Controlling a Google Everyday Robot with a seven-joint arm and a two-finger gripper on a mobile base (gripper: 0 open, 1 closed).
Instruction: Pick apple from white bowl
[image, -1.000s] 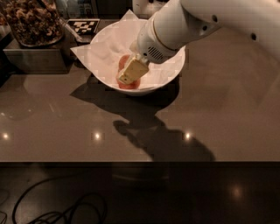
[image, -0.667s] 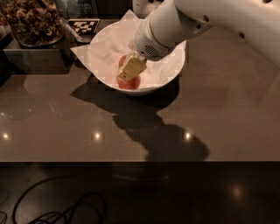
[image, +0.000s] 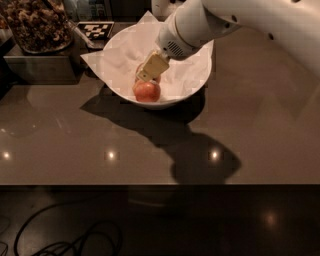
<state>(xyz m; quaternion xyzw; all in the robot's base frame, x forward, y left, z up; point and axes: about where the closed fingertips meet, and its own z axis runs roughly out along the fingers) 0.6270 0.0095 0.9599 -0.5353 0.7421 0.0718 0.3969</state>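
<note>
A red apple (image: 147, 92) lies in the large white bowl (image: 200, 75), near its front wall, on the crinkled white paper (image: 117, 57) that lines it. My gripper (image: 151, 68) reaches down into the bowl from the upper right on the white arm (image: 240, 25). Its tan tip sits just above and behind the apple, at the apple's top. The apple's front and sides are in plain view. The back right of the bowl is hidden by the arm.
A clear jar of brown nuggets (image: 35, 25) stands at the back left on a grey box (image: 35, 70). A black-and-white marker tag (image: 96, 30) lies behind the bowl. The brown counter's front edge (image: 160, 184) runs across, with cables (image: 65, 240) on the floor below.
The gripper has drawn back a little from the apple, so more of the apple shows. The apple and bowl have stayed in place.
</note>
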